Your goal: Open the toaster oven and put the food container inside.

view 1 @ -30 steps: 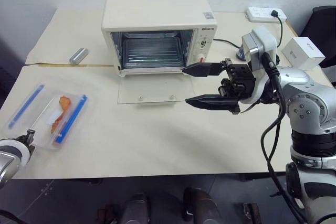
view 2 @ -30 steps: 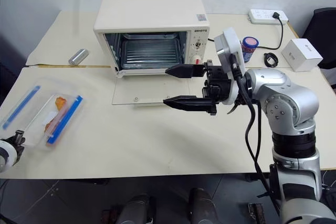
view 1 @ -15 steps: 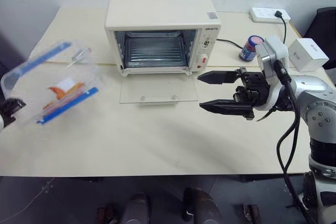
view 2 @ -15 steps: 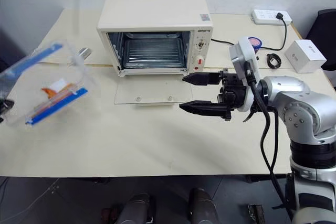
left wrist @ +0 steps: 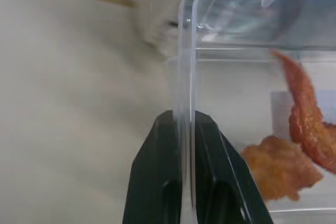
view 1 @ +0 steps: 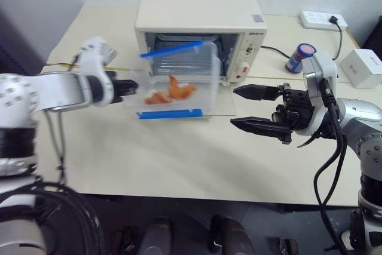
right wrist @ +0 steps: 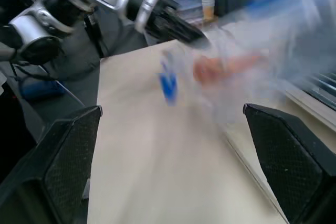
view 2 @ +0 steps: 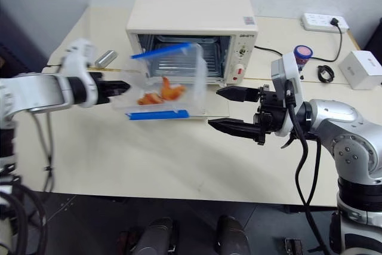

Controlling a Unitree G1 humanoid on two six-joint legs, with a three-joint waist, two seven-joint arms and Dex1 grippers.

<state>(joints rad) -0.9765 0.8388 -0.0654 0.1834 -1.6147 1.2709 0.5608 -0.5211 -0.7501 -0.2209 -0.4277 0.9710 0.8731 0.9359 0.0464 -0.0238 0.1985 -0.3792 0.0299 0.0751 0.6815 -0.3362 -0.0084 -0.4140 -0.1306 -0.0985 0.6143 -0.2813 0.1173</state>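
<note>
Your food container, orange bits inside, now hangs tilted before the toaster oven mouth, lifted off the table's nine o'clock side. Left gripper pinches its rim; right gripper gapes wide at three o'clock.

The cream-white boxy toaster oven stands toward the back edge of the beige table, its glass door down. The clear plastic food container hangs before the opening. Near the back right corner sit a white power strip, a small blue jar and a small white box.
</note>
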